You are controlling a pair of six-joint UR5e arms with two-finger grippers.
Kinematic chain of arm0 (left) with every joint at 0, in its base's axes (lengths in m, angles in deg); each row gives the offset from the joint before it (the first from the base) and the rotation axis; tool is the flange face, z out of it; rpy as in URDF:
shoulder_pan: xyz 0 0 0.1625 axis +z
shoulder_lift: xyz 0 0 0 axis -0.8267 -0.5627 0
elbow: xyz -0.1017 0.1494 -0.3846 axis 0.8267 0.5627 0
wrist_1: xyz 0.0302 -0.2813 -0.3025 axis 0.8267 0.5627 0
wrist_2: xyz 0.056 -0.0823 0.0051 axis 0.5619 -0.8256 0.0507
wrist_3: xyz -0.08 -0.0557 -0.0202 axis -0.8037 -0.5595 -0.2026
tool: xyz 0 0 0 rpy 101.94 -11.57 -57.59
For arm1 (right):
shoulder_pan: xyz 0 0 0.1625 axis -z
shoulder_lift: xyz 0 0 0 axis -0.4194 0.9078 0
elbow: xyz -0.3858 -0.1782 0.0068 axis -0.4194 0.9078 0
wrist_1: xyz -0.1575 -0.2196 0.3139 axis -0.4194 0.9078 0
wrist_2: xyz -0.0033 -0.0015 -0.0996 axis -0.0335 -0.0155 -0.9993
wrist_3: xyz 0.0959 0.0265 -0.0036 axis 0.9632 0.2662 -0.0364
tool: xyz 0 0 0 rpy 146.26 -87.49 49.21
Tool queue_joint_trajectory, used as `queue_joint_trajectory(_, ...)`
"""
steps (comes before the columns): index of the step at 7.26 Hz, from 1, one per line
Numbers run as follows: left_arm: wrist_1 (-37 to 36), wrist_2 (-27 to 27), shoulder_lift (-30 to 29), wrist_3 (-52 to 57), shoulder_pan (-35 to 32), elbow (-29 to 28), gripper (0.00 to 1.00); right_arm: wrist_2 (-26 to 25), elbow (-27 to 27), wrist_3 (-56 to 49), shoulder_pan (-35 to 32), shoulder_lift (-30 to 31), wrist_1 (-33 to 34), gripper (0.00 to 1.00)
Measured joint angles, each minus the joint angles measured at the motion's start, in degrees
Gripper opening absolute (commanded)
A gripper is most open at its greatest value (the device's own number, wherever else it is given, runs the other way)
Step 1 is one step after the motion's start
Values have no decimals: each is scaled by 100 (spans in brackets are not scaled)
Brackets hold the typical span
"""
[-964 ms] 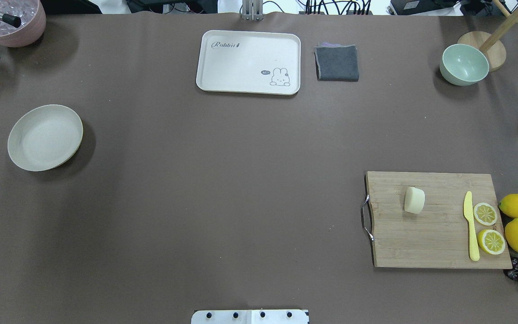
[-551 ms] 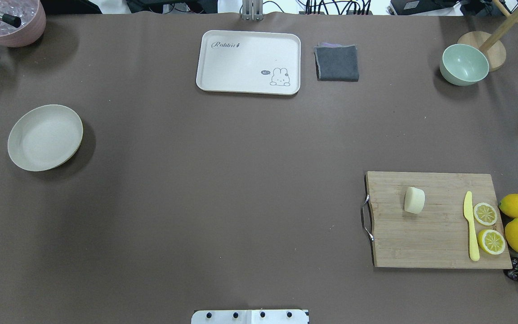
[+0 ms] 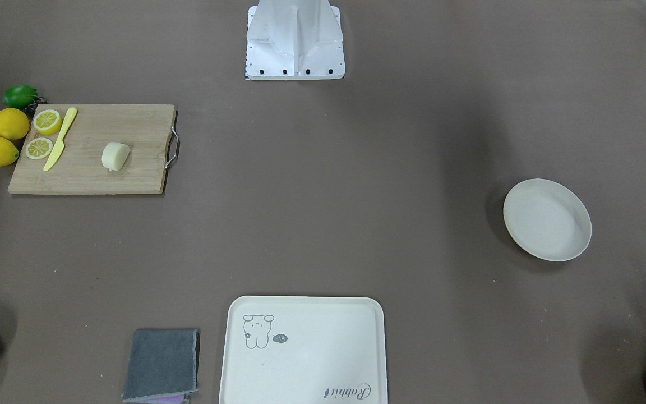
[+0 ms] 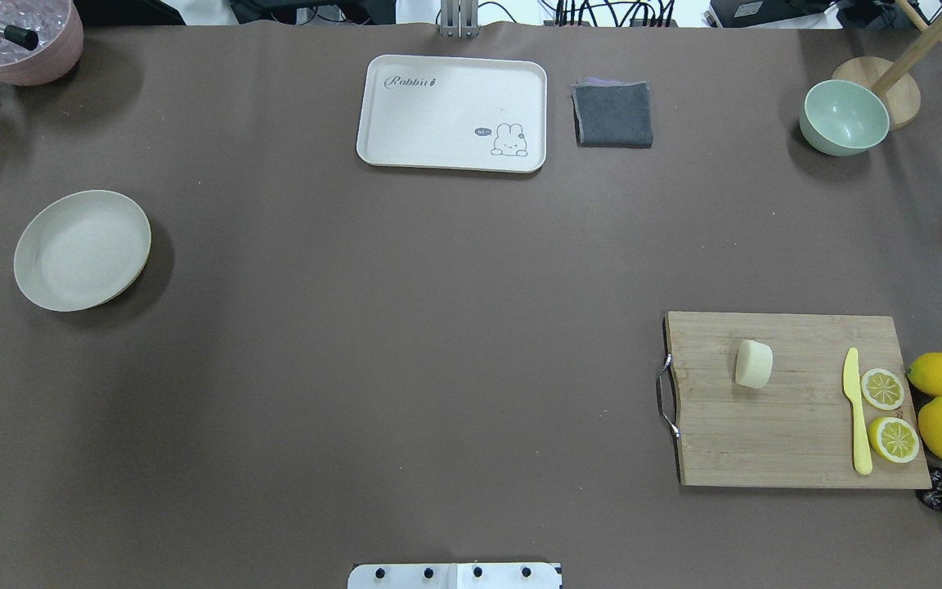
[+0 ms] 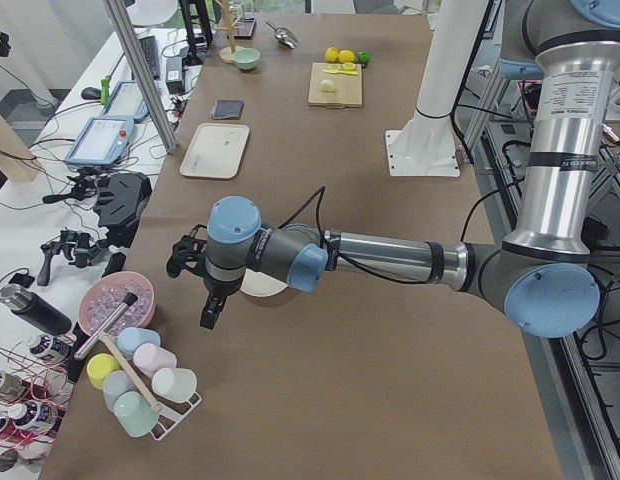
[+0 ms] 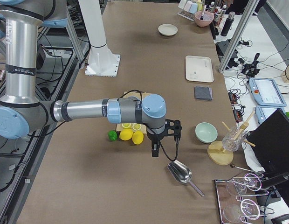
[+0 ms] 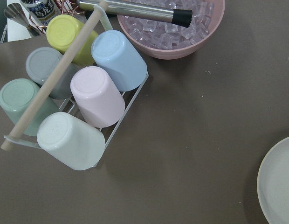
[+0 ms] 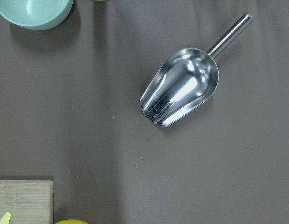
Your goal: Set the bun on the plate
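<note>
Each gripper gives you a reading of wide-open jaws. The left gripper [image 5: 207,312] and the right gripper [image 6: 155,149] show only in the side views, and neither wrist camera catches its own fingers. Still, you can tell that they stand apart. You can see nothing hanging from either one, and neither touches a task object.

The left gripper hangs over the table's left end. Its wrist camera looks down on a cup rack [image 7: 74,107], a pink bowl of ice [image 7: 172,39] and just the rim of the plate [image 7: 277,186]. The right gripper hangs past the whole lemons [image 6: 133,135], over a metal scoop [image 8: 179,93].

As for progress, you should count nothing as done. The bun [image 4: 753,364] lies on the cutting board [image 4: 790,433], towards its handle end, apart from the yellow knife [image 4: 855,409] and the lemon halves [image 4: 882,388]. The plate sits bare at the opposite end of the table, well apart from the bun.

Every step is left: reach the bun, grip it, carry it across and set it inside the rim. The right arm looks nearer the bun, while the plate lies on the left arm's side.
</note>
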Motion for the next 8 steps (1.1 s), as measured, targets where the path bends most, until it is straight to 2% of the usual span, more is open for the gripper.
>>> queue_joint_trajectory(3, 1570, 49, 191, -2024, 1001, -197, 98, 32, -11, -3, 10, -23, 0, 100)
queue_joint_trajectory(4, 2009, 88, 185, -2379, 1227, -456, 98, 47, -13, 0, 13, -28, 0, 100)
queue_joint_trajectory(6, 2895, 516, 130, -2890, 1733, -1071, 98, 113, -14, 3, 18, -33, 0, 100)
queue_joint_trajectory(8, 3340, 809, 113, -3227, 2088, -1336, 98, 136, -7, 3, 32, -63, 0, 100)
